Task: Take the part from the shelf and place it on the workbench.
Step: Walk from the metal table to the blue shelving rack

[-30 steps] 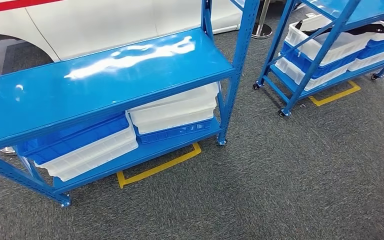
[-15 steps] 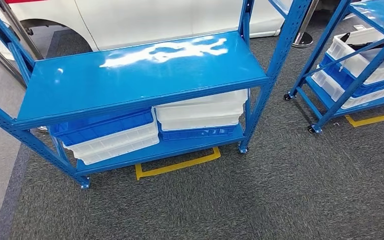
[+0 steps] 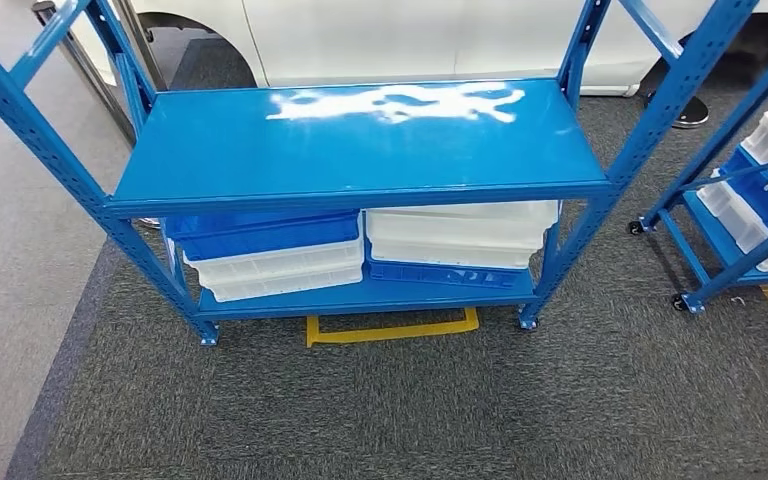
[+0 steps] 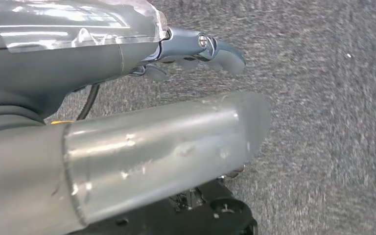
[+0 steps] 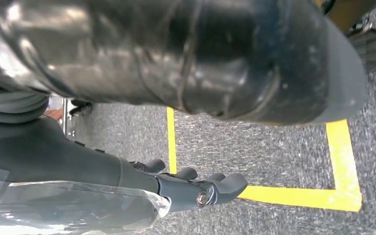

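Fingers (image 4: 215, 49) of our left hand (image 4: 191, 49) are hanging loosely curled over grey carpet, holding nothing. In the right wrist view our right hand (image 5: 196, 188) is likewise hanging empty, fingers slightly apart, above yellow floor tape (image 5: 293, 196). From the head we are facing a blue steel shelf rack (image 3: 360, 150); stacked white and blue plastic trays (image 3: 360, 255) are sitting on its lower level. We cannot tell where the part is, so weight and grip point are staying unjudged. Uprights are narrowing our reach; open carpet is lying in front.

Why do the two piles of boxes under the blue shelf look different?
The left stack has its blue bin on top with white bins beneath; the right stack has white bins on top and a blue bin at the bottom. The left stack sits slightly askew, the right too. Both rest on the shelf's bottom level.
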